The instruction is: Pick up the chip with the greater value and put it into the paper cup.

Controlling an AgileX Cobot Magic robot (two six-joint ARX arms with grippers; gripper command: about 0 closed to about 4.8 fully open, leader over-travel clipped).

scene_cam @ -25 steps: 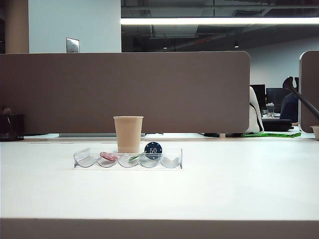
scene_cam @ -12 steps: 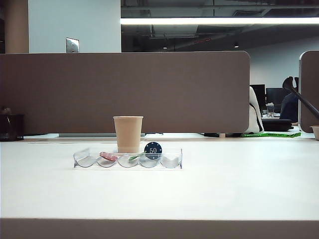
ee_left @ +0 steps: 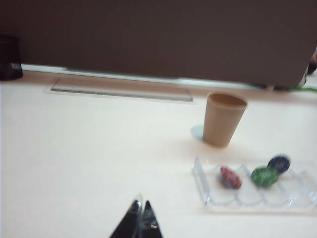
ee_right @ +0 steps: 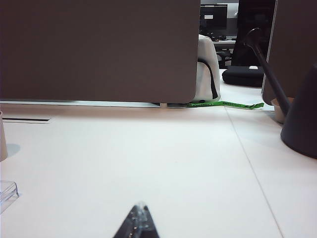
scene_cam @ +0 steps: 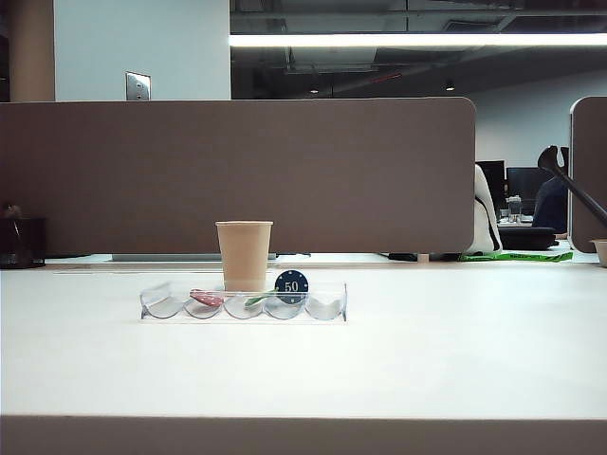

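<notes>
— Nothing on the table [scene_cam: 427, 360] has shifted since a second ago — cup, rack and chips sit as they were. Where's the black chip?

— Can't see it. The paper cup [scene_cam: 245, 255] stands upright just behind the clear rack [scene_cam: 244, 303], which holds a red chip [ee_left: 230, 177], a green chip [ee_left: 264, 176] and the blue chip [scene_cam: 291, 285].

— Grippers?

— Left gripper [ee_left: 140, 218] hangs over bare table, fingers pressed together, holding nothing. Right gripper [ee_right: 138, 221] looks likewise closed — well away from the rack.

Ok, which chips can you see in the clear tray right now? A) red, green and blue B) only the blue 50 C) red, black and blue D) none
A: the left wrist view shows a red chip, a green chip and a blue chip in the clear tray; no black one shows.
</notes>
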